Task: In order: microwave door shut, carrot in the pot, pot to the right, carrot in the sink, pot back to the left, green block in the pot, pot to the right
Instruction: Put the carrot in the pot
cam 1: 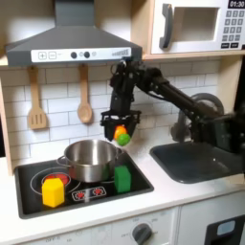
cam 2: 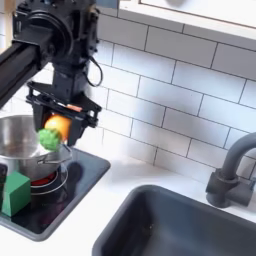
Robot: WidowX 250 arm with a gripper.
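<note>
My gripper is shut on the carrot, orange with its green tip pointing down and to the left in the second exterior view. It hangs in the air just above the right rim of the shiny steel pot, which stands on the black stovetop. The green block stands upright in front of the pot's right side. The dark grey sink lies to the right with its curved faucet. The white microwave door at top right is closed.
A yellow block stands at the stovetop's front left in the first exterior view. A spatula and a wooden spoon hang on the tiled wall under the grey range hood.
</note>
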